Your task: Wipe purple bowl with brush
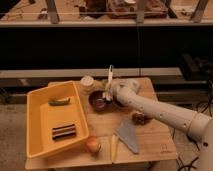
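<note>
The purple bowl (pixel 99 102) is dark and round and sits on the wooden table just right of the yellow tray. My gripper (pixel 109 92) is at the bowl's right rim, shut on the brush (pixel 110 75). The slim pale handle stands almost upright above the fingers. The brush's lower end reaches down at the bowl's right edge and is partly hidden by the gripper. The white arm (pixel 155 112) comes in from the lower right.
A cream cup (pixel 87 82) stands behind the bowl. A yellow tray (pixel 37 130) holds a green item (pixel 59 101) and a dark striped item (pixel 64 131). A round orange fruit (pixel 92 145), pale yellow strip (pixel 113 147), grey wedge (pixel 129 136) and brown lump (pixel 140 118) lie in front.
</note>
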Robot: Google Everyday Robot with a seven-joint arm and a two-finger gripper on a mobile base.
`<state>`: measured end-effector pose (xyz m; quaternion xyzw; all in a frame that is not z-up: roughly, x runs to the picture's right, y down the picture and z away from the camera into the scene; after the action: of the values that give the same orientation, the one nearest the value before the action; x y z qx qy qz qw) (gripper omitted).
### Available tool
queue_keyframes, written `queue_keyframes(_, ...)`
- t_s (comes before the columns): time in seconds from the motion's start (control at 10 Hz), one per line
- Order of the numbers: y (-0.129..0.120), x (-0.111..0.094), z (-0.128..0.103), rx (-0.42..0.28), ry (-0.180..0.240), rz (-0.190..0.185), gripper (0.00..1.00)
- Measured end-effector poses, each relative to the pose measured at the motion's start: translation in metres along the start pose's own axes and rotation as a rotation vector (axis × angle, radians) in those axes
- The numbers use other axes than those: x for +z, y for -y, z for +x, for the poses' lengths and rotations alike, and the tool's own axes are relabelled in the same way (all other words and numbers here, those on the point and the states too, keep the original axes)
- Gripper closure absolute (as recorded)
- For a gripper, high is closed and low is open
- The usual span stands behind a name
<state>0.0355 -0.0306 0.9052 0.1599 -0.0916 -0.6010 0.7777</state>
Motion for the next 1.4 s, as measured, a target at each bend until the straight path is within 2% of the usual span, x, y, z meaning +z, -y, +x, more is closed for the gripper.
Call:
queue_keyframes(0.2,0.006,0.022,0.015,-0.018,-0.006,0.01,1.0)
queue_keyframes(0.4,0.018,0.039,0.021,-0.036,-0.006,0.026,1.0)
queue_keyframes(0.8,0.053,0.069,0.013,-0.071,0.018,0.083,1.0)
queue_keyframes(1.1,0.077,0.075,-0.005,-0.088,0.04,0.12,1.0)
queue_keyframes(1.4,0.08,0.06,-0.01,-0.084,0.023,0.128,1.0)
